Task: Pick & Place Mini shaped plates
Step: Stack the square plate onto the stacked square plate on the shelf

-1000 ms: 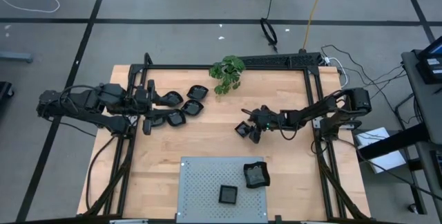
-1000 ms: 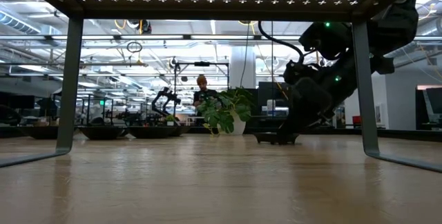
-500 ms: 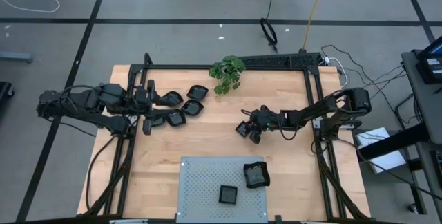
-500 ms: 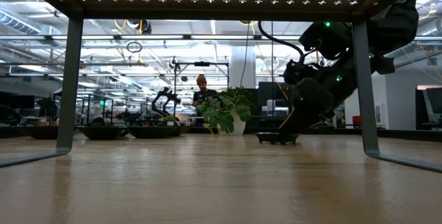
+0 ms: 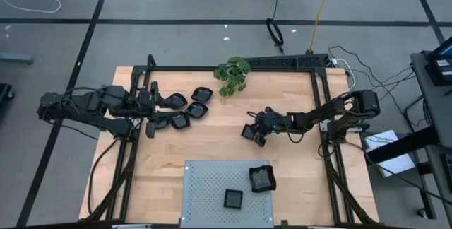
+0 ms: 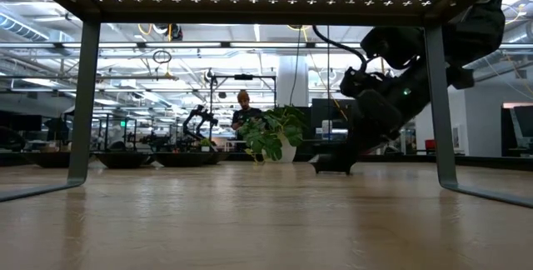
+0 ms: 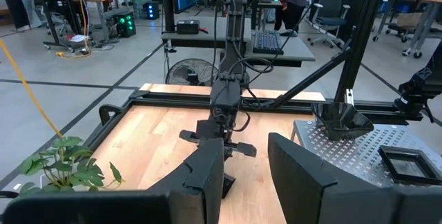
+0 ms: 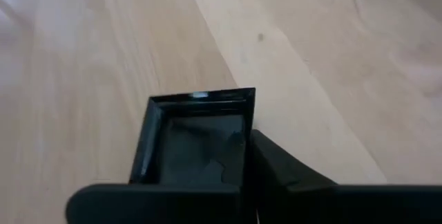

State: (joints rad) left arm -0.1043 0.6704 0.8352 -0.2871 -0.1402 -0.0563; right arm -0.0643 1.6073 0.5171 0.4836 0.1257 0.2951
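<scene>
Mini shaped plates are split three ways: one square plate [image 8: 197,137] sits in the right gripper [image 5: 256,133] near mid-table, two lie on the grey perforated panel [image 5: 205,186] at the near edge, and a cluster [image 5: 185,109] waits by the left gripper [image 5: 157,106] on the far left side.

Nearest the wrist camera, one dark finger [image 8: 290,172] presses the square plate's rim, so the jaws look clamped on it, though the opposite finger is hard to make out. In the low view the plate seems just off the wood and tilted. With a glossy rim held at one edge, it could swivel or slip out during the carry to the panel.

Farther off, the left gripper's jaws stand apart, empty, beside the cluster.
</scene>
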